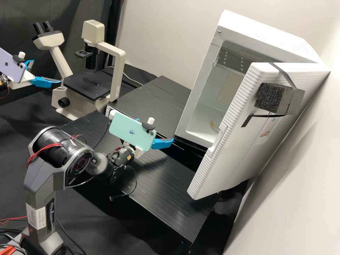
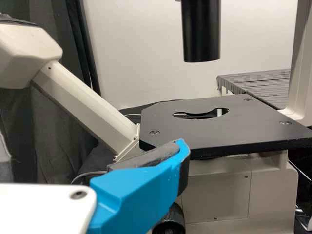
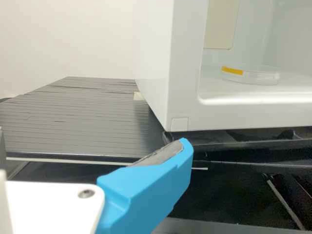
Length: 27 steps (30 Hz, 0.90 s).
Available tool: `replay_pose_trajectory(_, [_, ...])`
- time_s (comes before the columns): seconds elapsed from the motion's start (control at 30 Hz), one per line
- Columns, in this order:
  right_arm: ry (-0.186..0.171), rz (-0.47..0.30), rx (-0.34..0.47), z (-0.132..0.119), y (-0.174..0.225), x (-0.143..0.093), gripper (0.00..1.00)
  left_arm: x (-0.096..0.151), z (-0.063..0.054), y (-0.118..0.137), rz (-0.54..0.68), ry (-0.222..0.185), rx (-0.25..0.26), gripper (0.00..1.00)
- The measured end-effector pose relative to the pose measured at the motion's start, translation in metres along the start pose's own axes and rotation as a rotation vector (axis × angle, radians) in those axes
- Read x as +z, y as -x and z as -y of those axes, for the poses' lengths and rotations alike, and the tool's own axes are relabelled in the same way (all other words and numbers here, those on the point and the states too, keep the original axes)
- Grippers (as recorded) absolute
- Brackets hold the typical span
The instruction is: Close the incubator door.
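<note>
As the high view's dial reads ten o'clock, lilac phone: a glossy lilac slab [image 1: 10, 67] mounted above the left gripper [image 1: 47, 72].
Left gripper: ten o'clock, beside the microscope, its two bright blue fingers apart, so released.
Right arm: a jointed dark grey arm [image 1: 81, 159] at eight o'clock, red wires draped over its cylindrical joint.
Microscope: a cream, angular-framed microscope [image 1: 118, 74] with a flat black stage [image 1: 83, 85], at ten o'clock.
Mint phone: a mint-green rectangular phone [image 1: 127, 132] at nine o'clock, mounted above the right gripper [image 1: 156, 131].
Right gripper: just nine o'clock of the centre, near the incubator's lower front corner and apart from the door; its blue fingers are parted, released.
Slatted board: a black ribbed panel [image 1: 156, 95] just eleven o'clock of the centre, next to the incubator.
Dish: a clear round shallow dish with a yellow strip [image 3: 263, 77], at three o'clock, inside on the chamber floor.
Incubator: a white boxy cabinet [image 1: 262, 32] from one to two o'clock, its pale chamber exposed.
Door: a thick white ribbed panel [image 1: 226, 159] between three and four o'clock, standing wide open beside the wall.
Foam: a speckled black block [image 1: 269, 97] with grey tape, on the door between two and three o'clock.
</note>
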Motion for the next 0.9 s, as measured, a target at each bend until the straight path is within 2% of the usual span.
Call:
replay_pose_trajectory(0.33, [0.000, -0.001, 0.001, 0.000, 0.000, 0.000, 1.00, 0.000, 0.000, 0.000, 0.000, 0.000, 0.000, 1.00])
replay_pose_trajectory(0.5, [0.006, 0.017, 0.034, -0.010, 0.014, 0.006, 1.00, 0.000, 0.000, 0.000, 0.000, 0.000, 0.000, 1.00])
replay_pose_trajectory(0.6, [0.001, 0.015, 0.094, -0.022, 0.033, 0.010, 1.00, 0.000, 0.000, 0.000, 0.000, 0.000, 0.000, 1.00])
replay_pose_trajectory(0.73, [-0.014, -0.028, 0.188, -0.037, 0.062, 0.009, 1.00, 0.000, 0.000, 0.000, 0.000, 0.000, 0.000, 1.00])
replay_pose_trajectory(0.9, [0.004, -0.085, 0.333, -0.054, 0.109, 0.006, 1.00, 0.000, 0.000, 0.000, 0.000, 0.000, 0.000, 1.00])
